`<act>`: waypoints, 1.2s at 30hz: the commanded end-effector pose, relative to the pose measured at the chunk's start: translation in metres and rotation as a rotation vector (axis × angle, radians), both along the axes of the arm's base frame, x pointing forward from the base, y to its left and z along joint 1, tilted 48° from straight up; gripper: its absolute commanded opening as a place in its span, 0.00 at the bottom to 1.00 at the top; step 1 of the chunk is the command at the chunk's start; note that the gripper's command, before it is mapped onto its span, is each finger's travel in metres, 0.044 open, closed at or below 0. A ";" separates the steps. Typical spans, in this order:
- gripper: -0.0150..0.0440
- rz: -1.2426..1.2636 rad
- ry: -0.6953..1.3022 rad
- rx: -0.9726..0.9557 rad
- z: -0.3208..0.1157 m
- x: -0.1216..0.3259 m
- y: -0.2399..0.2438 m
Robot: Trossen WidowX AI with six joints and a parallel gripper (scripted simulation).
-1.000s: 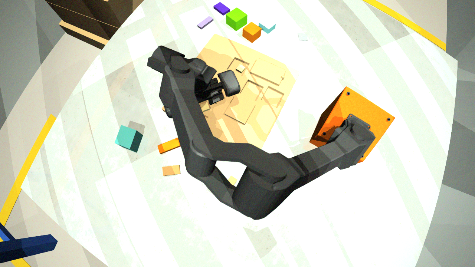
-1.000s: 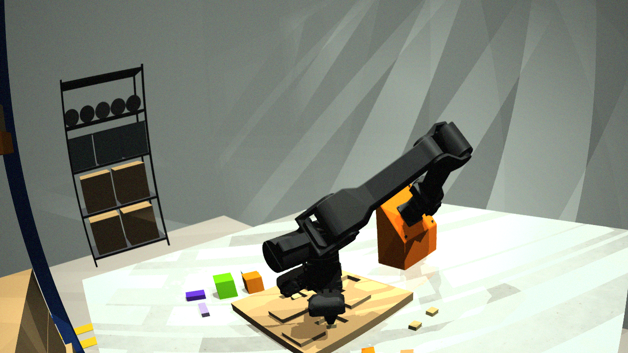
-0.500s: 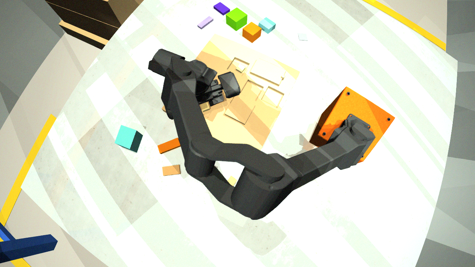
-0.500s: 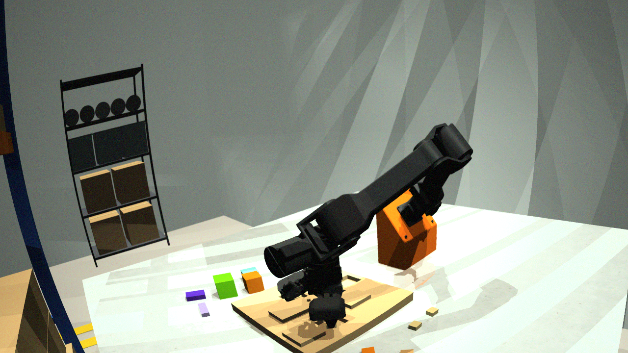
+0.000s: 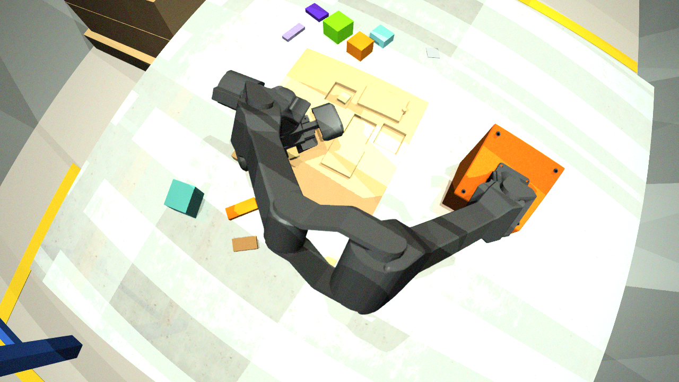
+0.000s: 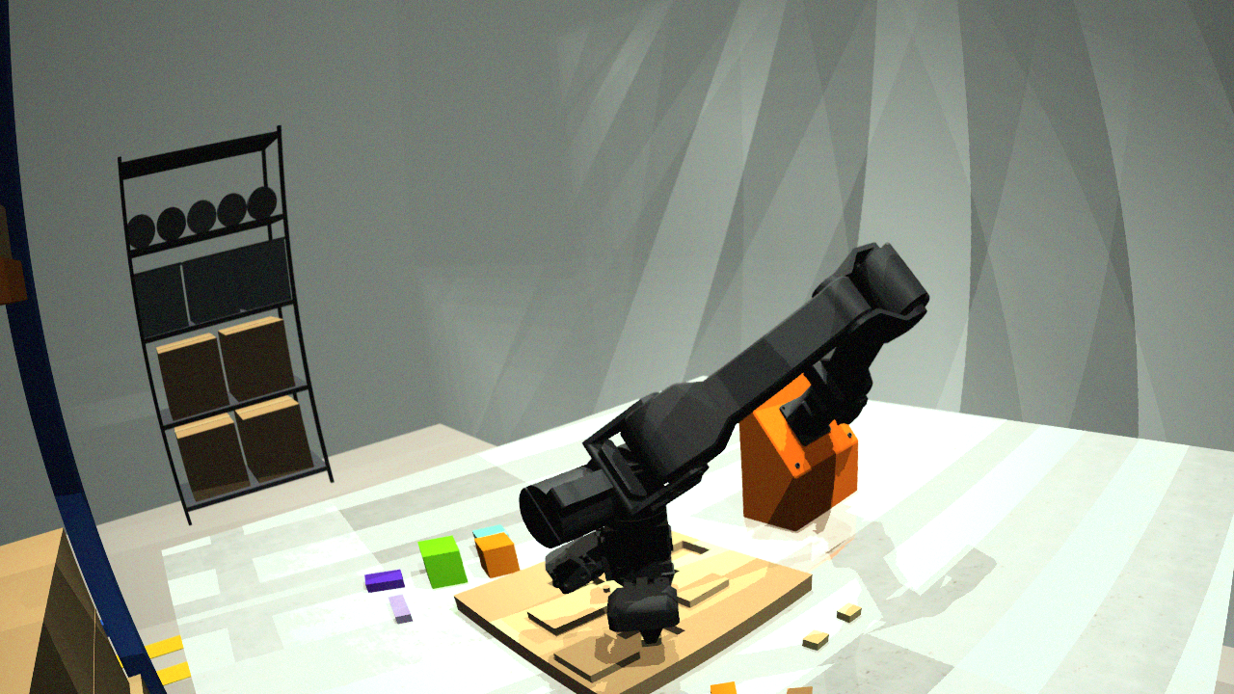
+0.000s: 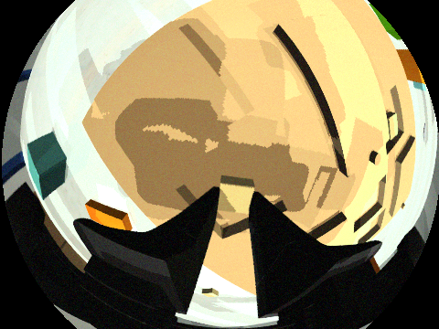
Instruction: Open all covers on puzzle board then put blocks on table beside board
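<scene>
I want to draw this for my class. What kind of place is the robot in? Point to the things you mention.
Probably a workshop or storeroom: there's a tall metal shelf (image 6: 151, 355) with boxes (image 6: 258, 358), yellow floor lines (image 5: 583, 34) (image 6: 165, 647), and big brown boxes (image 5: 125, 23).

The puzzle board (image 5: 351, 190) (image 6: 733, 612) (image 7: 256, 64) looks like smooth, matt, pale wood.

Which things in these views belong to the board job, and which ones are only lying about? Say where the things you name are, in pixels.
Belong to the job:
- puzzle board (image 5: 308, 66) (image 6: 750, 573) (image 7: 160, 59) and covers (image 5: 382, 100) (image 6: 595, 657) (image 7: 315, 89)
- pale block (image 5: 293, 153) (image 6: 650, 645) (image 7: 236, 196) in the tool (image 5: 295, 148) (image 6: 651, 636) (image 7: 234, 196)
- pale block in the well (image 5: 344, 97) (image 7: 392, 125)
- two pale blocks on the table (image 6: 815, 639)

Seem only lying about:
- green block (image 5: 338, 27) (image 6: 442, 561) (image 7: 386, 20)
- purple block (image 5: 316, 11) (image 6: 385, 580)
- orange block (image 5: 359, 45) (image 6: 496, 553) (image 7: 411, 66)
- teal block (image 5: 182, 197) (image 7: 48, 162)
- orange bar (image 5: 241, 209) (image 6: 723, 687) (image 7: 107, 216)
</scene>
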State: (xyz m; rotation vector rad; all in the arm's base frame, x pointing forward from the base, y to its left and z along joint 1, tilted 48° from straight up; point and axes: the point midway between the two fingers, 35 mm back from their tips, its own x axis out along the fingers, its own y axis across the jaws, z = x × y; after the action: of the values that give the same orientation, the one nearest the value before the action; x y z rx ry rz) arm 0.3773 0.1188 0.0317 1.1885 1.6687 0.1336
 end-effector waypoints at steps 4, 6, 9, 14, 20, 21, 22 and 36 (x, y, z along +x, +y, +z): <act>0.39 0.000 0.000 0.000 0.003 0.000 -0.004; 0.39 0.000 0.000 -0.001 0.005 0.000 -0.006; 0.39 0.000 0.000 -0.001 0.007 0.000 -0.009; 0.39 -0.001 0.001 -0.001 0.012 0.000 -0.014; 0.39 -0.001 0.002 -0.001 0.017 -0.001 -0.020; 0.39 -0.001 0.002 -0.001 0.018 -0.001 -0.021; 0.39 -0.001 0.002 -0.001 0.018 -0.001 -0.022; 0.39 -0.003 0.003 0.000 0.030 -0.002 -0.035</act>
State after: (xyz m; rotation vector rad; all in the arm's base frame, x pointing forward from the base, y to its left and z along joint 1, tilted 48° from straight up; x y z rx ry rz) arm 0.3744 0.0875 0.0587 1.1930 1.6747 0.1259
